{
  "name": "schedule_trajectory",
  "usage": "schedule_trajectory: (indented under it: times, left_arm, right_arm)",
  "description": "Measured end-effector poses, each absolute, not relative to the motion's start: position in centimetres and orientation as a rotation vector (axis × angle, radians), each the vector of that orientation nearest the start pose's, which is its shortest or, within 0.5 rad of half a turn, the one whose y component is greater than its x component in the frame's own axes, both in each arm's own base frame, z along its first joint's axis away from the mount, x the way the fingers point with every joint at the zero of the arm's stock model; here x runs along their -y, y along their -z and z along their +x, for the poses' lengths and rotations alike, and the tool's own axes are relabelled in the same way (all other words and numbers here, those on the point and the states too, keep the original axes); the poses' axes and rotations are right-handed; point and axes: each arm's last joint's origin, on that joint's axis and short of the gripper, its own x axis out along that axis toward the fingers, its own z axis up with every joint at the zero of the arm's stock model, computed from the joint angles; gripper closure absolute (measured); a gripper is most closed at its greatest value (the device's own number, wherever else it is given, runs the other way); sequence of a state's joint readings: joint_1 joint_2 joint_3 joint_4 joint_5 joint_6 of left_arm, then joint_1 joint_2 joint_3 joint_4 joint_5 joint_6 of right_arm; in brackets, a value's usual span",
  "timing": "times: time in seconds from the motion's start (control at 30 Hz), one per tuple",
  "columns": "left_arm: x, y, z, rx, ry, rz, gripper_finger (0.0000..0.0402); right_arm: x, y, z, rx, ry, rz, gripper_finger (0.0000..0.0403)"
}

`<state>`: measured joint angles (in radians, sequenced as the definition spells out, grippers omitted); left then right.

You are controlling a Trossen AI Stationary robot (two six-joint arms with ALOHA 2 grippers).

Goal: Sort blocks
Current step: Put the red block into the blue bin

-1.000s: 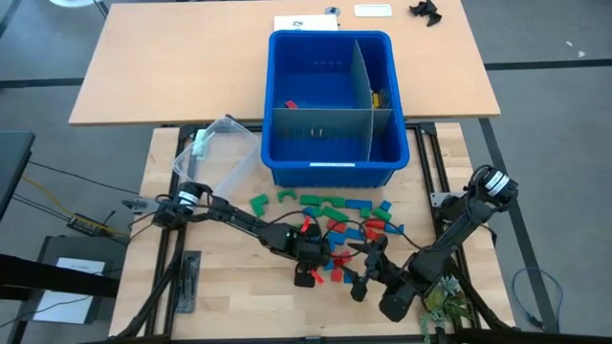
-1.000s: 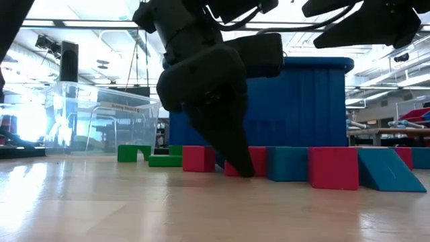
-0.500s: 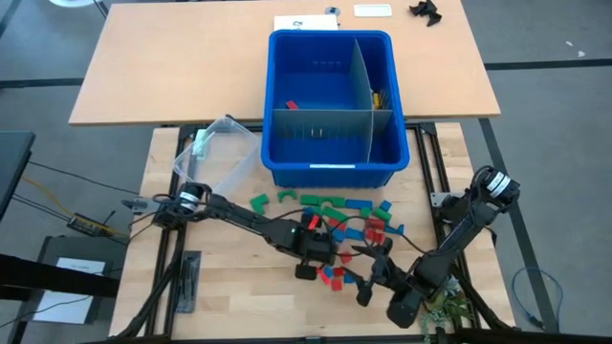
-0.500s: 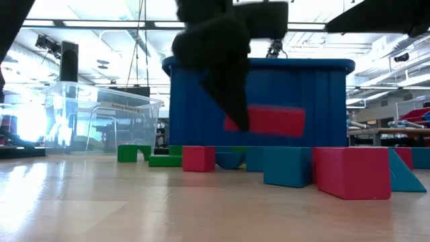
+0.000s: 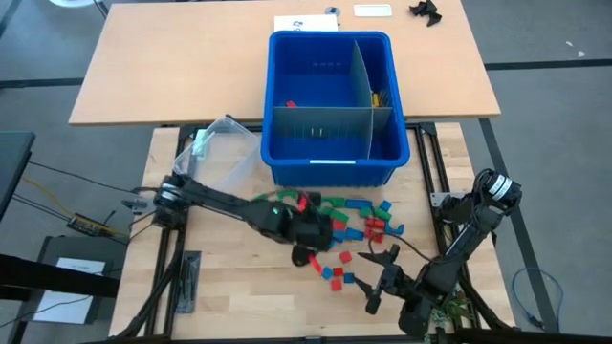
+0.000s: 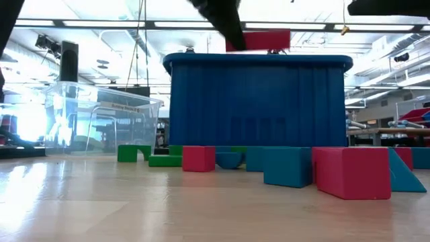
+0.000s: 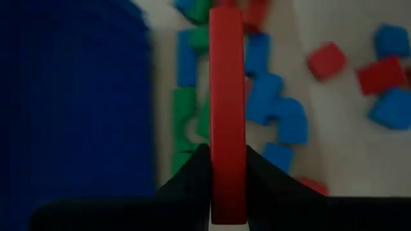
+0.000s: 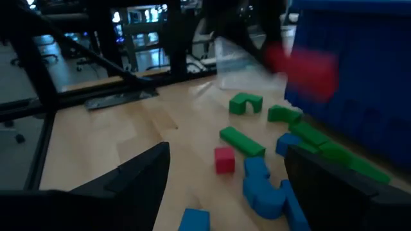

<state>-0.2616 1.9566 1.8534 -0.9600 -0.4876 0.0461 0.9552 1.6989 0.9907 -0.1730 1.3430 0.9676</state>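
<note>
My left gripper (image 5: 304, 206) hangs over the scattered blocks in front of the blue bin (image 5: 287, 170), shut on a long red block (image 7: 227, 90). In the low view that red block (image 6: 261, 40) shows level, high above the table. The other blocks (image 5: 352, 218), red, blue and green, lie flat on the wooden table between the bin and my right gripper (image 5: 376, 279). My right gripper (image 8: 225, 192) stands open near the table's front edge, facing the pile, with nothing between its fingers. My left gripper pinches the long red block between its two fingers (image 7: 192, 176), on its two flat sides at the near end (image 7: 227, 183). The fingers slant downward to the right, and the block sticks out ahead of them. The block is lifted clear of the table.
The blue bin has inner dividers (image 5: 356, 91) and holds a few small pieces. A clear plastic tub (image 5: 218, 145) stands upright to the bin's left. Bare wood (image 5: 239, 287) shows at the near left of the table.
My left gripper has risen from the table with the long red block, which is now lifted well clear of the pile, and has shifted a little toward the blue bin. My right gripper has drifted slightly toward the table's near right corner, still open.
</note>
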Motion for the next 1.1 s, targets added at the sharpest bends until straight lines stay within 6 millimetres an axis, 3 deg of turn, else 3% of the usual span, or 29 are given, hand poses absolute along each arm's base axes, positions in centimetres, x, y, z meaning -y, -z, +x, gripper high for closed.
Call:
schedule_trajectory:
  times: [0.23, 0.43, 0.53, 0.73, 0.97, 1.1]
  left_arm:
    - [4.3, -36.3, 38.9, -0.782, -0.305, 0.387, 0.0339]
    - [-1.6, -41.3, 37.2, -0.563, -0.444, 0.340, 0.0339]
    - [-5.3, -42.8, 36.6, -0.479, -0.521, 0.318, 0.0339]
    - [-12.7, -43.0, 35.3, -0.445, -0.639, 0.254, 0.0339]
    - [-20.1, -40.9, 33.8, -0.524, -0.777, 0.201, 0.0339]
    - [-23.2, -39.6, 33.1, -0.566, -0.834, 0.171, 0.0338]
  right_arm:
    - [-24.6, -19.4, 21.9, -0.226, 0.433, 0.186, 0.0096]
    - [-23.9, -19.1, 23.0, -0.325, 0.390, 0.231, 0.0096]
    - [-23.6, -19.1, 23.3, -0.331, 0.397, 0.235, 0.0096]
    - [-23.3, -18.9, 23.5, -0.356, 0.399, 0.253, 0.0096]
    - [-23.1, -18.5, 23.3, -0.364, 0.407, 0.285, 0.0096]
    - [-23.0, -18.3, 23.2, -0.364, 0.413, 0.304, 0.0096]
